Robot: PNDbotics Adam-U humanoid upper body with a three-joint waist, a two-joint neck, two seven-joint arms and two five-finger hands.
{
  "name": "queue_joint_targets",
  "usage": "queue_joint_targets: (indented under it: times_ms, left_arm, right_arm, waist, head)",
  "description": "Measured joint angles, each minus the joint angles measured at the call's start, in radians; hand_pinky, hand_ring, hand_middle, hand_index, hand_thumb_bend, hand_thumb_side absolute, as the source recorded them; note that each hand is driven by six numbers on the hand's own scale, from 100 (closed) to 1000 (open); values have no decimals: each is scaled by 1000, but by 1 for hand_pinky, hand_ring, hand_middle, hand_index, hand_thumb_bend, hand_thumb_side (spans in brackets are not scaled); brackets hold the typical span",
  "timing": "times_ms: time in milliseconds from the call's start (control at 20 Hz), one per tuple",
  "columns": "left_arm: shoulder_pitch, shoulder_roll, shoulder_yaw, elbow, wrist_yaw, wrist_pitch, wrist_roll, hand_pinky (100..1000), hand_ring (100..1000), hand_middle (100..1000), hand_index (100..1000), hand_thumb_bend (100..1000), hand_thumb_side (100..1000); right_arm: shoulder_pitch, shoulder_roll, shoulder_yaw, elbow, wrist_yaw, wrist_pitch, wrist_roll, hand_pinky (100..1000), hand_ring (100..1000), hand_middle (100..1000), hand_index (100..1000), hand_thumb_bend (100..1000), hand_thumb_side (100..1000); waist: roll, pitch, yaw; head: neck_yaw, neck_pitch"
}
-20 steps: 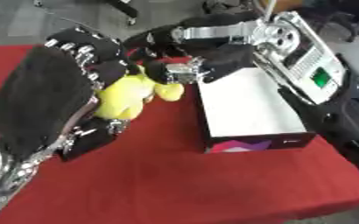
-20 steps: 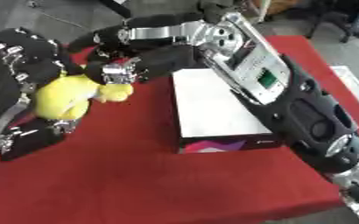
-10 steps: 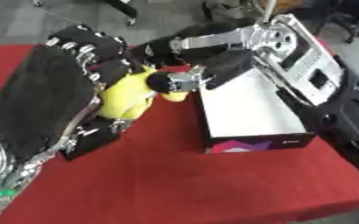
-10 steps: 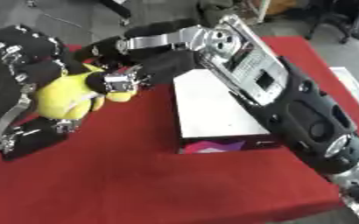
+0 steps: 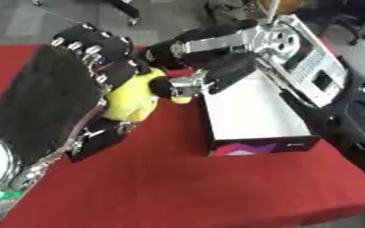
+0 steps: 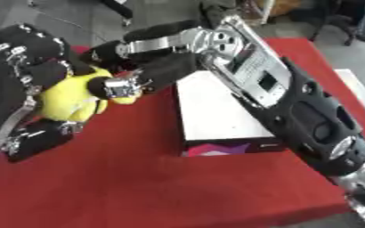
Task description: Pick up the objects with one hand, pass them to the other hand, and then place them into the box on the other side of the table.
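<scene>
The left hand filled the left side of the frame, its back turned to the camera, and its fingers were curled around a yellow toy which it held above the red desk. The toy was soft-looking, and only its right part showed past the hand. The right hand came in from the upper right and reached across to the toy at the middle left of the frame. One of its fingers touched the toy on its right side, but I could not tell whether the others were closed around it or only resting near it, because the left hand hid much of the contact. The white box lay just right of the toy, in the middle of the frame, under the right arm; its open top looked empty. In my judgement this was the moment of passing the toy between the hands. The main risk was that the left hand would let go before the right hand had a real hold; then the toy would fall on the desk between hand and box. Another risk was that both hands pull at the same time and squeeze the toy out sideways. The right arm was well above the box and not about to push it away.
</scene>
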Motion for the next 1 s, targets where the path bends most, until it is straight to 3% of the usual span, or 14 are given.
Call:
queue_joint_targets:
  times_ms: [450,700,1000]
  left_arm:
    - [-11,-27,-5,22,-21,-13,9,672,564,499,593,100,152]
    - [-13,-35,-8,32,-34,-24,5,678,568,505,596,100,151]
    - [-17,-39,-12,37,-43,-30,4,681,570,506,598,100,153]
  right_arm:
    - [5,-24,0,-11,-49,37,20,1000,1000,830,1000,100,730]
    - [8,-30,0,-11,-72,85,43,974,1000,627,1000,100,548]
    - [9,-30,0,-12,-105,132,36,968,1000,478,938,100,481]
  waist:
    - [0,0,0]
    - [-1,0,-1]
    - [-1,0,-1]
  head:
    - [-7,1]
    - [-7,1]
    - [-7,8]
